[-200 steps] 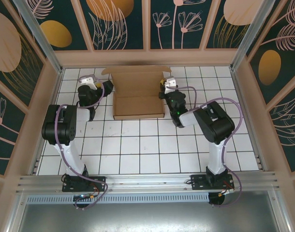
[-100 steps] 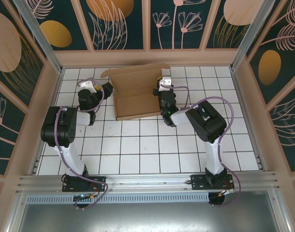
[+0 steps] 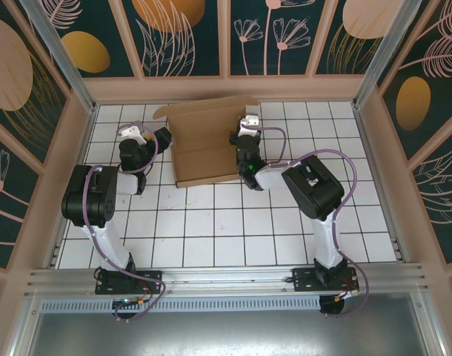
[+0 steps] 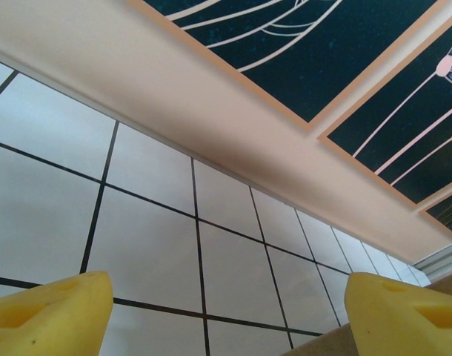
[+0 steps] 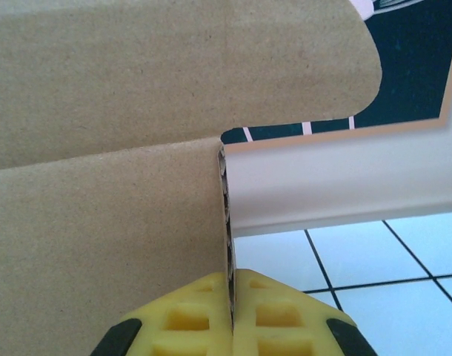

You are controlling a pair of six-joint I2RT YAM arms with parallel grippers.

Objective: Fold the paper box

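The box (image 3: 205,142) sits at the far side of the white tiled tabletop (image 3: 211,222), close to the back wall (image 3: 226,89) and between the two arms. It is partly folded. Its floor lies flat on the tiles, the long back panel stands up, and a flap leans over at the top.

The right gripper (image 3: 238,145) is at the box's right side. In its wrist view the yellow fingers (image 5: 181,319) are pressed together on a cardboard side wall, with the corrugated edge caught right between them. Behind that wall rises a taller panel with a rounded corner.

The left gripper (image 3: 161,138) hangs just beside the box's left edge. Its jaws are wide apart, with nothing between them but tile and the foot of the back wall. A sliver of brown at the lower right of its wrist view may be the box, but too little shows to be sure.
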